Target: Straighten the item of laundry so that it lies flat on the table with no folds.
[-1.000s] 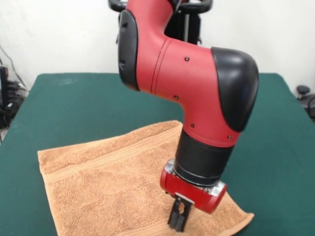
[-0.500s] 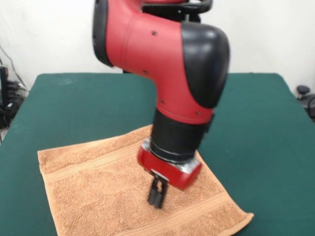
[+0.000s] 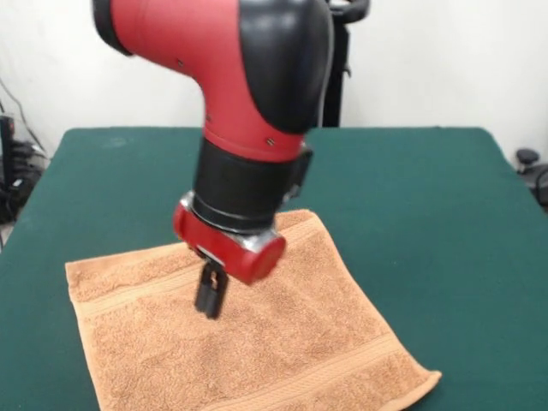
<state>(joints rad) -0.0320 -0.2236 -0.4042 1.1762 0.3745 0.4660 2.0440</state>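
Towel (image 3: 257, 351) lies spread over the table (image 3: 411, 197), nearly flat, toward the table's camera-side edge, one corner reaching close to that edge. The corner at the towel's lower right looks a touch lifted or curled, so the wise move, I'd say, is to check that corner and the edges before calling it done. Any further tug should be low and outward from the towel's centre, gripping only the edge, so the pile doesn't bunch. Gripper (image 3: 208, 306) hangs just above the towel's upper-left part, fingers drawn together and holding nothing. The arm comes down steeply over the towel, wrist tilted, tips pointing at the cloth.
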